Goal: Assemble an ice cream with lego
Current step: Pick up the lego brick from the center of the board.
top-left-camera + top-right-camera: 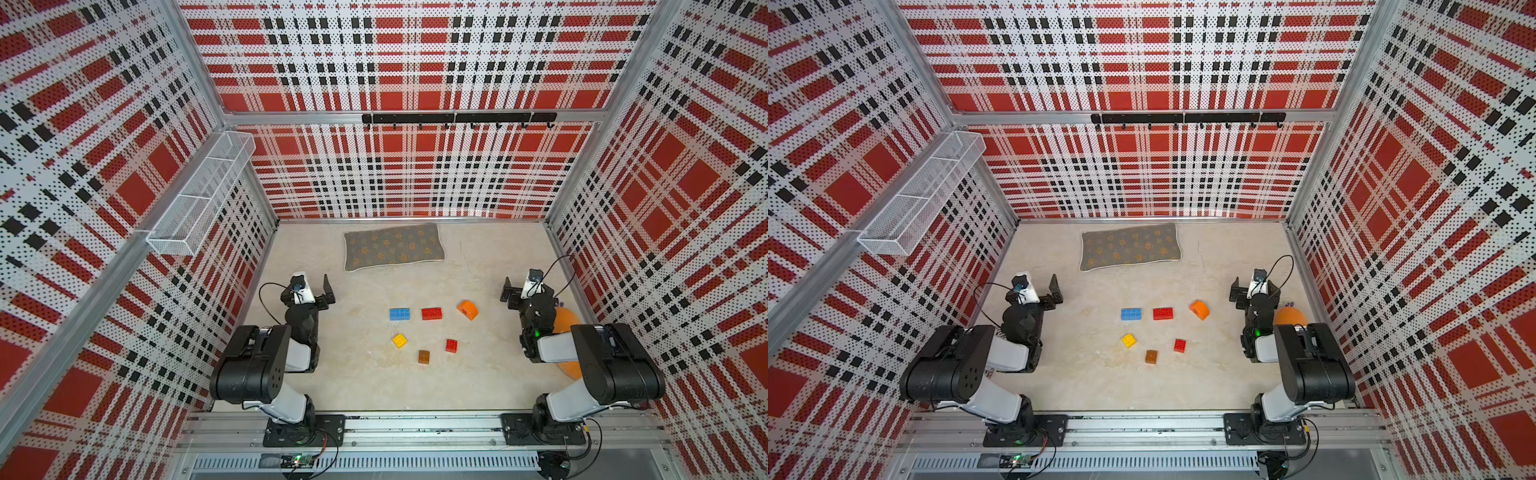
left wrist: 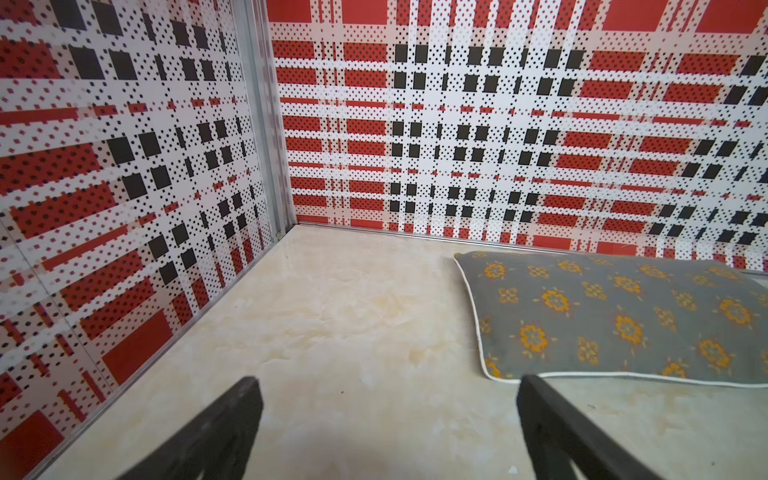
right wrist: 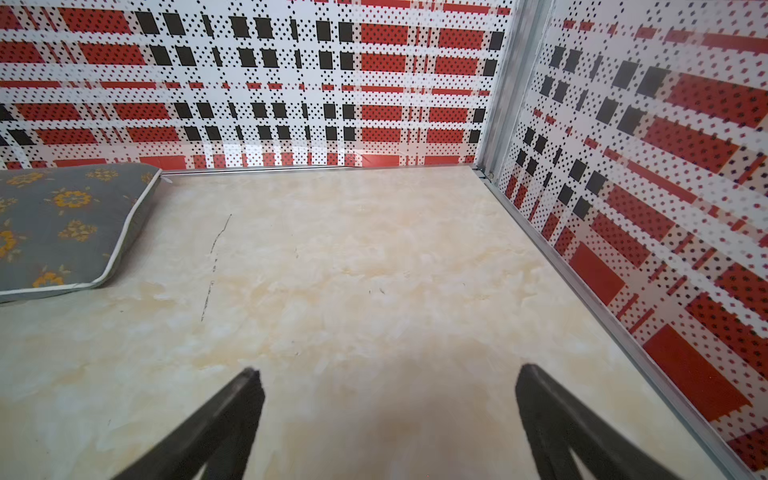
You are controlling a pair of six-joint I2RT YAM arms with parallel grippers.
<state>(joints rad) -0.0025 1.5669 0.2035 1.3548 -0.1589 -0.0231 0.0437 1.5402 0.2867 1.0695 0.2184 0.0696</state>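
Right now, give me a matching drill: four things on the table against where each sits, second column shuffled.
Things:
1. blue brick
2. orange dome
3. brown brick
4. cushion

Places:
A. by the back wall
B. end of the brick row on the side of the right gripper
C. loose brick nearest the base rail
D. end of the brick row on the side of the left gripper

Pairs: 1-D, 2-B, 3-C, 4-A.
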